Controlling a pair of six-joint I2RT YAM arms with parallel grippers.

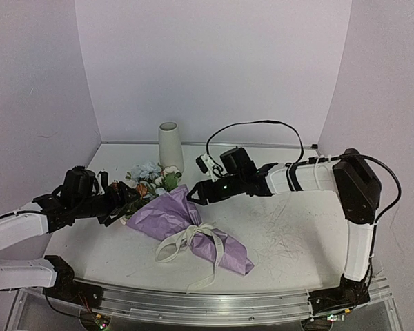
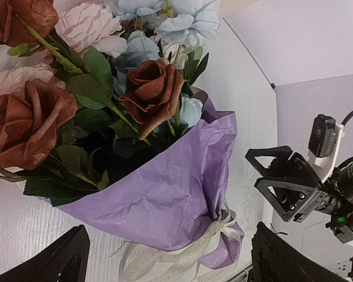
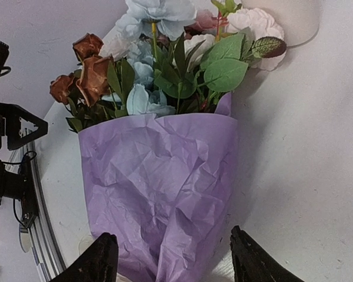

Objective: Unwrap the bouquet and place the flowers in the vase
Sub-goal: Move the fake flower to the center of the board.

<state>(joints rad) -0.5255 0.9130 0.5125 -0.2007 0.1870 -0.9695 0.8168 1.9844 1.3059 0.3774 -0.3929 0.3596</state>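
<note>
**A:** Nearest the bases?
**B:** The stem end of the bouquet (image 1: 186, 224), flat on the table (image 1: 297, 234). Its long axis runs near-right to far-left, with the blooms pointing away. A cream ribbon (image 1: 193, 238) is tied round the waist and its loose ends trail toward the near edge. It is wrapped and tied, nothing undone.

**A:** Jaws?
**B:** The left gripper (image 1: 124, 203) gapes wide and is empty, sitting left of the cone's mouth and aimed across at the roses. The right gripper (image 1: 196, 194) is partly apart, astride the lilac paper (image 3: 159, 188) from the far-right side. I cannot tell whether it touches the paper.

**A:** Which is nearer the bow?
**B:** The right, I judge. The bow lies down the axis from its fingertips, toward the bases. The left sits farther off, by the flowers (image 1: 152, 181).

**A:** Beyond?
**B:** The vase (image 1: 170, 145) stands upright at the far edge, with the flower heads just beside its foot. Nothing stands in it.

**A:** Unclear?
**B:** The stems are hidden inside the cone, and the knot is too small to read. The right wrist view cuts the bow off and crops the vase.
</note>
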